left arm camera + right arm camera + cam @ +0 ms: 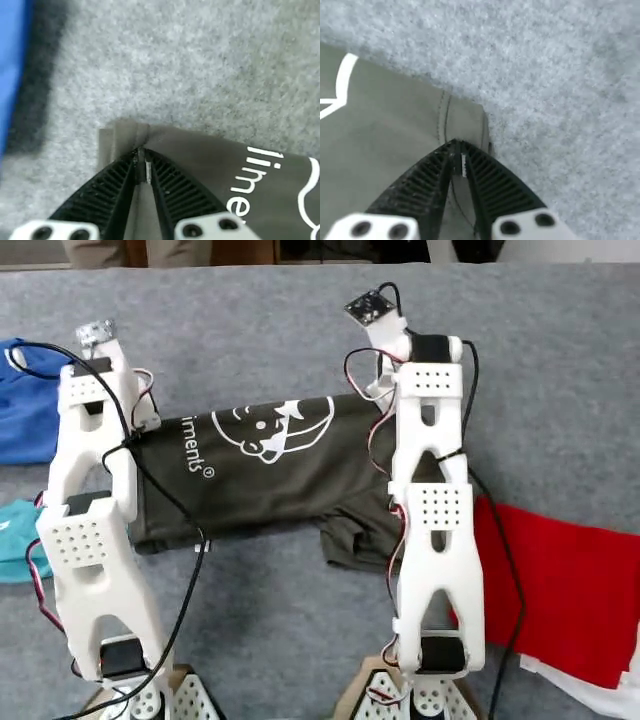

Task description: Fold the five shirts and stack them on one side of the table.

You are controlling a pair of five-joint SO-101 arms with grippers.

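Observation:
A dark olive shirt [260, 475] with white print lies folded across the middle of the grey table, between the two arms. My left gripper [142, 159] is shut on the shirt's far left corner [122, 134], its fabric pinched between the ribbed black fingers [112, 187]. My right gripper [457, 150] is shut on the shirt's far right corner [465, 117]. In the high view the left gripper [140, 425] sits at the shirt's left edge and the right gripper [382, 390] at its upper right edge. A sleeve bunches at the shirt's near right side [355, 540].
A blue shirt [25, 405] and a teal shirt [15, 540] lie at the left table edge. A red shirt [560, 590] lies over a white one [590, 690] at the near right. Bare grey felt [250, 310] stretches beyond the olive shirt.

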